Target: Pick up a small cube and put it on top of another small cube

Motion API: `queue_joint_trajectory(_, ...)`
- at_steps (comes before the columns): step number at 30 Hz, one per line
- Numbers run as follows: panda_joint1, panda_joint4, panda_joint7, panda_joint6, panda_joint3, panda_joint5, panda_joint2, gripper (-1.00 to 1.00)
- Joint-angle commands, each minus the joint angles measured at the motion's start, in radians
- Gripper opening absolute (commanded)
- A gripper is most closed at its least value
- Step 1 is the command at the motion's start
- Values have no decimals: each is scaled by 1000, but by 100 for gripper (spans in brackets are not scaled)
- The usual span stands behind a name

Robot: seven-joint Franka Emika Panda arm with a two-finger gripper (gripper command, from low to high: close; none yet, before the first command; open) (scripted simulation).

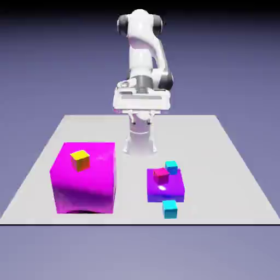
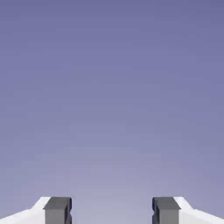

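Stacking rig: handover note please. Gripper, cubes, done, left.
Gripper: open, empty, held high near the base, well away from the cubes; hand view shows only backdrop.
Cubes: small yellow cube sits on the big magenta block at the exterior view's left. Small red cube sits on the purple block. One cyan cube is at that block's far corner; whether it rests on it or behind it I cannot tell. Another cyan cube lies on the table in front of it.
Done: nothing stacked.
Left: pick one small cube, place it on another.
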Motion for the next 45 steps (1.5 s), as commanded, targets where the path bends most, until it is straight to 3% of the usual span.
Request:
queue_joint_trajectory(1, -3, 23, 10, -24, 11, -5, 36, 0)
queue_joint_trajectory(26, -76, 590, 252, -614, 276, -129, 930, 0)
queue_joint_trajectory(32, -39, 589, 289, -469, 226, -186, 1076, 0)
queue_joint_trajectory(33, -39, 589, 289, -469, 226, -186, 1076, -100)
queue_joint_trajectory(38, -75, 590, 252, -613, 275, -130, 932, -100)
queue_joint_trajectory(45, -233, 710, 423, -917, 61, -4, 723, -100)
